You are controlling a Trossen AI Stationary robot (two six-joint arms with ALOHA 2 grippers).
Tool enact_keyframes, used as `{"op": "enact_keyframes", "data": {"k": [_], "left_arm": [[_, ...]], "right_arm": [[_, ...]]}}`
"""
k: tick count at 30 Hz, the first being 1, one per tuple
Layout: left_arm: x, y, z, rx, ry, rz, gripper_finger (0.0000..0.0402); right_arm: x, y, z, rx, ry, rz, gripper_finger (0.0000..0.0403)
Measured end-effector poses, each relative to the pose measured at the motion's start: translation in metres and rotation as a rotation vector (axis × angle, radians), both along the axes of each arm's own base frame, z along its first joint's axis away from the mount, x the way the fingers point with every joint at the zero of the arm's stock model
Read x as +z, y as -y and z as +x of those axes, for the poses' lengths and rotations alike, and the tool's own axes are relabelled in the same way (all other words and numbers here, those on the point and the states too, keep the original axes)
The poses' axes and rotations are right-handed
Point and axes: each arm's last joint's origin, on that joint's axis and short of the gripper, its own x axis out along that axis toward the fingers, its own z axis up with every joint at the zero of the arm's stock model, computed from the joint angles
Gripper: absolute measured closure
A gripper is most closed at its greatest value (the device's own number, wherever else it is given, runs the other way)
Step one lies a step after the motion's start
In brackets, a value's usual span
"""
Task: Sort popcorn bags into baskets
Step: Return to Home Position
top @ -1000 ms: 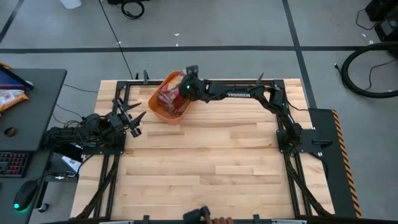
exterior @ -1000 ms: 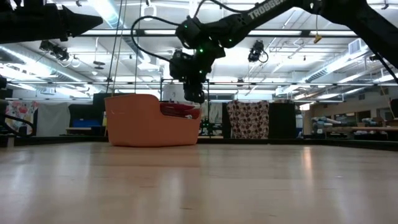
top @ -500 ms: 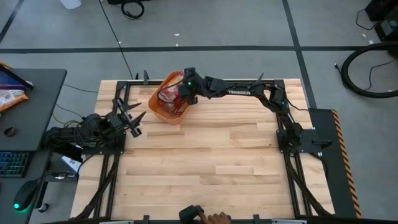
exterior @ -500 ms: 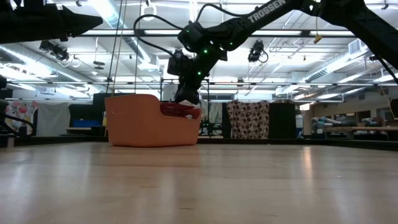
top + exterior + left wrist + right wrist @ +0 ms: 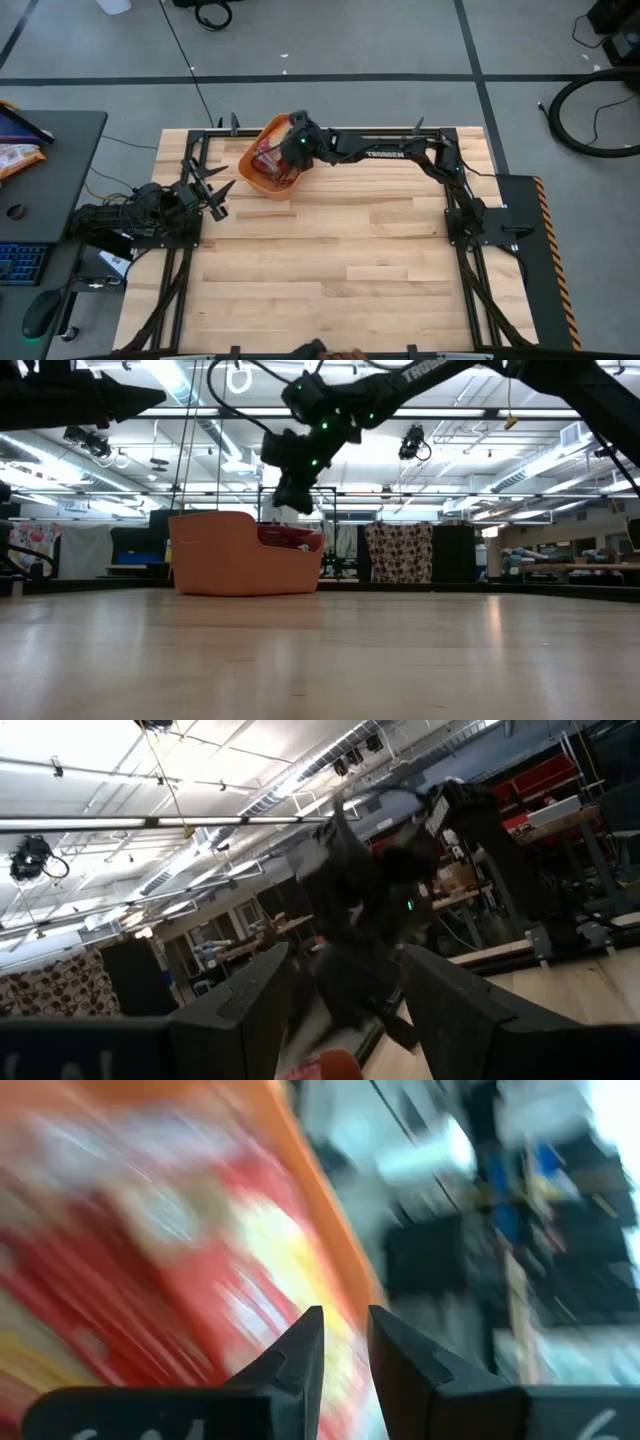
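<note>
The orange basket stands on the table near its far edge, left of centre. Several red popcorn bags lie piled inside it, and their tops show above its right rim. My right gripper hovers over the pile, tilted. Its fingers are narrowly open with nothing between them. My left gripper waits open at the table's left edge, raised and pointing toward the basket.
Bare wooden table stretches from the basket to the near and right edges. Black frame rails run along the table's sides. A desk with a keyboard and an orange-and-white snack packet stands left of the table.
My right gripper dipped toward the bags at the basket's right end. It then rose and swung a little toward the table's left, tipping as it went, and now hangs above the pile. The bags and the basket stayed put. A hand at the table's near edge drew back.
</note>
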Motion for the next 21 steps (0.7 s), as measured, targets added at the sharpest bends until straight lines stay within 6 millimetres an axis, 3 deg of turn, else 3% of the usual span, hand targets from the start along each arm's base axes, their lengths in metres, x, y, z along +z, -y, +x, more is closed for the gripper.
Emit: {"op": "enact_keyframes", "data": {"k": [4, 12, 18, 21], "left_arm": [[-0.002, 0.0, 0.001, -0.023, -0.004, -0.048, 0.0208], [-0.007, 0.0, 0.002, -0.031, -0.013, -0.126, 0.0208], [-0.01, 0.003, 0.005, -0.198, -0.01, -0.209, 0.0208], [-0.012, 0.005, 0.006, -0.296, -0.023, -0.255, 0.0208]], "right_arm": [[0.015, -0.015, -0.012, -0.155, -0.045, -0.009, 0.0318], [0.044, -0.071, -0.042, -0.106, 0.045, 0.398, 0.0337], [0.011, -0.116, -0.071, -0.142, -0.001, 0.384, 0.0391], [-0.003, -0.13, -0.091, -0.162, 0.061, 0.432, 0.0394]]}}
